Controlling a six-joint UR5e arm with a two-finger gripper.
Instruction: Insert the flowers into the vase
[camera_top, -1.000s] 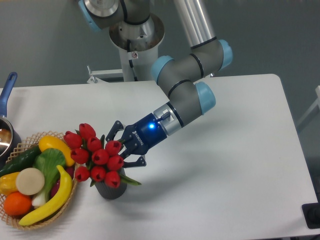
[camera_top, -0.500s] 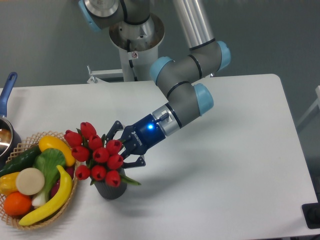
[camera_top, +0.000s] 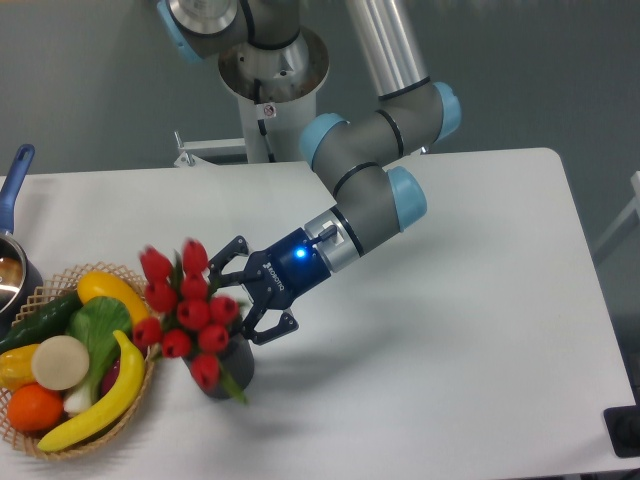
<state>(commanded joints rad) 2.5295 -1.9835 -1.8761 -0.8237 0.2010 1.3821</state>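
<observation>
The flowers (camera_top: 185, 308) stand in the vase (camera_top: 235, 368), lower left of the gripper (camera_top: 244, 300), whose fingers are spread wide.

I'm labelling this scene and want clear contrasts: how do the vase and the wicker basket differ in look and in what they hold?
The vase is a small dark grey cylinder; the wicker basket is wide, shallow, pale and woven. The vase holds the red flowers, which spread wider than it; the basket holds mixed fruit and vegetables. The end effector is open beside the vase, away from the basket. Both stand on the white table.
</observation>
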